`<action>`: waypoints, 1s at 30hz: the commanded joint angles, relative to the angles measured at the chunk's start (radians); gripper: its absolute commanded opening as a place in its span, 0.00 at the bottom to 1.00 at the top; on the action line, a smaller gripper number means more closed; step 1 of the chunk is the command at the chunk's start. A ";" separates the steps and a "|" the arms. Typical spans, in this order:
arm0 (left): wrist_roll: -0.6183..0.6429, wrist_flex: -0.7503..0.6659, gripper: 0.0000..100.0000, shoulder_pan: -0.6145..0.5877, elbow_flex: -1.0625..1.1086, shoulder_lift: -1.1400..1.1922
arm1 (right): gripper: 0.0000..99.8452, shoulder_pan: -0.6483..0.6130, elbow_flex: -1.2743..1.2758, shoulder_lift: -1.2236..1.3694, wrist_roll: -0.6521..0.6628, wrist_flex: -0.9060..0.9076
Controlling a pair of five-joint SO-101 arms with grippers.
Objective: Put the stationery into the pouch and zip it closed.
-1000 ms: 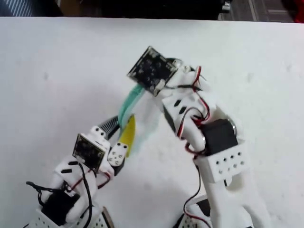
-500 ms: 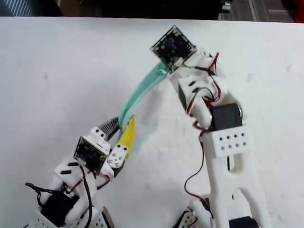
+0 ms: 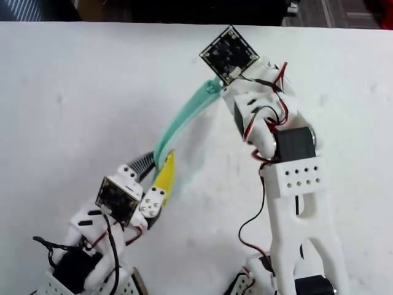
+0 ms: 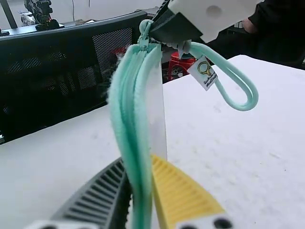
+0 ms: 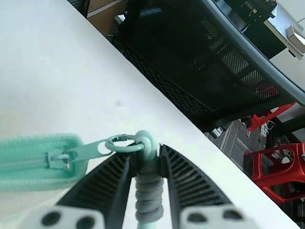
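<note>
The teal-zipped pouch point(image 3: 183, 121) stretches as a long band between the two sets of jaws, above the white tabletop point(image 3: 73, 92).

The left arm point(image 3: 116, 200) has its jaws clenched on the near end of the pouch point(image 4: 136, 143). The yellow finger point(image 4: 183, 200) presses one side and the grey ribbed finger point(image 4: 95, 200) presses the other, so the teal zip tape runs out from between them. A pale, see-through panel of the pouch lies along the tape just past the yellow finger. From these jaws the two halves of the tape run pressed together along their visible length, up to the far end.

At that far end the right arm point(image 3: 276, 141) has its jaws clenched on the cord point(image 5: 148, 191) tied to the zip. The black ribbed fingers pinch the knotted part of the cord from both sides. Just ahead of their tips sits a small ring point(image 5: 121, 142), and beyond it the zip slider point(image 5: 64, 157) rests at the end of the tape. The rest of the cord hangs out to one side of these jaws as a loop point(image 4: 228, 81), and a small printed tag point(image 4: 204, 73) dangles beside it.

A black mesh chair point(image 5: 200, 57) stands beyond the tabletop edge, with a red stool point(image 5: 281, 167) behind it.
</note>
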 commanded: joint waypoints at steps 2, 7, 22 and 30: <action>-0.009 0.020 0.02 0.018 -0.041 -0.004 | 0.23 -0.036 -0.114 -0.122 -0.081 0.199; -0.005 0.020 0.02 0.018 -0.041 -0.004 | 0.26 -0.104 -0.229 -0.202 -0.279 0.340; -0.005 0.084 0.02 0.019 -0.041 -0.004 | 0.34 -0.447 -0.446 0.071 -0.948 0.562; -0.008 0.081 0.02 0.019 -0.041 -0.004 | 0.35 -0.441 -0.578 0.255 -0.993 0.624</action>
